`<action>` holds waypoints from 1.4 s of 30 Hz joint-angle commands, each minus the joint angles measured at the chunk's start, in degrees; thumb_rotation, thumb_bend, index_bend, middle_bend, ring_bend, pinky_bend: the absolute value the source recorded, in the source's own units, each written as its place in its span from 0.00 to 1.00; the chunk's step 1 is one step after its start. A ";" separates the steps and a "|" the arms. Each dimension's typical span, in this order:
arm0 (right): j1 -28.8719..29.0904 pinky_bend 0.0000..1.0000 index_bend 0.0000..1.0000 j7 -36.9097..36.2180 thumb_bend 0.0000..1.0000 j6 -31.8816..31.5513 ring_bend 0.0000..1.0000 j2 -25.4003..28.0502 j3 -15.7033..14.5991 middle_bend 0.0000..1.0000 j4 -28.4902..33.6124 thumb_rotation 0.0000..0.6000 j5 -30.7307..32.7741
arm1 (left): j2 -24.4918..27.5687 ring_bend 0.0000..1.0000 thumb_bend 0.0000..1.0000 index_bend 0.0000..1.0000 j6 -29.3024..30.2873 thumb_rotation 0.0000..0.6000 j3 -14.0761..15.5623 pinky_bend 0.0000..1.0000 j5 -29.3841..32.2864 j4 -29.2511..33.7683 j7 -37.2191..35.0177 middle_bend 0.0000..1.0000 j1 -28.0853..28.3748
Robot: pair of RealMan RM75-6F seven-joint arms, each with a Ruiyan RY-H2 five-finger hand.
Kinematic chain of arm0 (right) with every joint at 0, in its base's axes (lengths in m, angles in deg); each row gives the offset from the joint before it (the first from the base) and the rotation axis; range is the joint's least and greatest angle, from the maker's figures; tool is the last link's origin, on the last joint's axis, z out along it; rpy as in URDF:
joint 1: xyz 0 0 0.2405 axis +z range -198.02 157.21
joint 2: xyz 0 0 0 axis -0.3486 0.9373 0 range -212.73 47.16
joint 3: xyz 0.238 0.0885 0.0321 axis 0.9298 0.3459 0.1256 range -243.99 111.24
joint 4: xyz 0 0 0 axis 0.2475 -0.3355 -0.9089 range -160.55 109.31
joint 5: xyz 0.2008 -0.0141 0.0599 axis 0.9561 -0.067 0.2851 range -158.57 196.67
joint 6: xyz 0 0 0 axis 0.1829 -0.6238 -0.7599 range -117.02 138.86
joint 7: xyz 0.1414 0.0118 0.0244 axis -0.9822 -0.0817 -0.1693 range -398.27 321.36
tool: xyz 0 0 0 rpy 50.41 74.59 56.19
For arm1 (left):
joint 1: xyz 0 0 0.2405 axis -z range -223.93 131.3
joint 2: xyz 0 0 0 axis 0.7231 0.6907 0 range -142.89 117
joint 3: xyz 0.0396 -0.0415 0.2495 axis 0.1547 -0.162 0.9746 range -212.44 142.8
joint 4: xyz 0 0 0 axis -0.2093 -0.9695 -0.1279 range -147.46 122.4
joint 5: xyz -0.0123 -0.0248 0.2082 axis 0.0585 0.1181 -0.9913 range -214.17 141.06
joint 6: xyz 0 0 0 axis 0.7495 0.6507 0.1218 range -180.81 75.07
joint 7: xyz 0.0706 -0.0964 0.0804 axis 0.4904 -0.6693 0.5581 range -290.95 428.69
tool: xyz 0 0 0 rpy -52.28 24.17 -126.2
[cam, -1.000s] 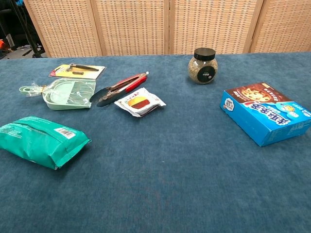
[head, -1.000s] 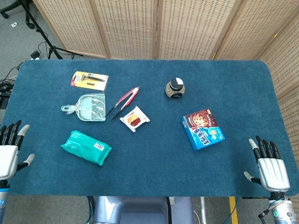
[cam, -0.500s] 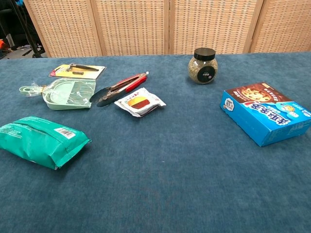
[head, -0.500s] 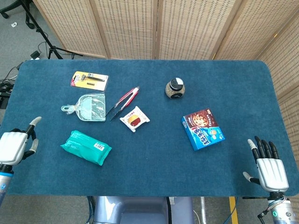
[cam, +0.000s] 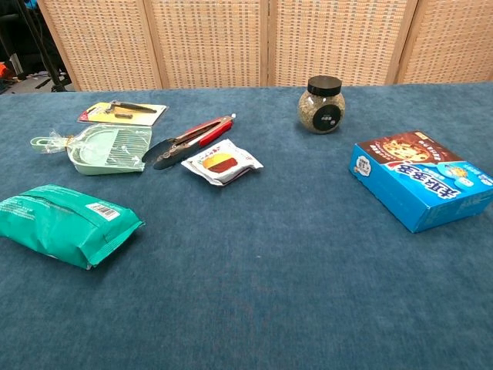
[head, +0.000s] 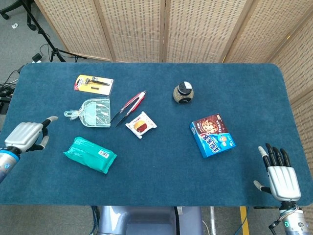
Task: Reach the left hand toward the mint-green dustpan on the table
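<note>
My left robot hand [head: 27, 135] hovers over the worktop [head: 161, 161] near its left edge, fingers loosely apart and grasping nothing — near the mint-green dustpan [head: 93, 112], not touching. The dustpan lies left of centre, handle toward my left hand, red tongs [head: 128, 107] just beside its right side. I could overshoot and shove it into the tongs, or snag the green pouch [head: 90, 154] below. The lane from hand to handle looks open. The right robot hand [head: 282, 178] rests released at the near right corner.

Woven folding screens [head: 166, 29] behind blue-carpeted table [head: 161, 161], grey floor [head: 19, 44].
</note>
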 commanded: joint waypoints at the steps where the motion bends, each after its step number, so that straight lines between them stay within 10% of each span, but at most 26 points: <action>1: 0.04 0.00 0.00 -0.07 0.00 0.14 0.00 0.03 -0.08 0.00 0.05 1.00 -0.04 | 1.31 0.74 0.62 0.00 -10.63 1.00 0.06 0.56 6.33 -3.11 -1.16 0.68 7.76; 23: 0.28 0.00 0.00 -3.31 0.00 0.99 0.00 1.26 -0.01 0.00 -0.03 1.00 0.21 | -15.82 0.74 0.62 0.00 -19.48 1.00 14.69 0.56 24.09 -22.88 4.34 0.68 26.38; 42: 0.44 0.00 0.00 -4.42 0.00 1.43 0.00 1.78 -0.29 0.00 0.03 1.00 -0.07 | -19.15 0.74 0.62 0.00 -17.01 1.00 20.20 0.56 30.48 -24.38 4.53 0.68 32.33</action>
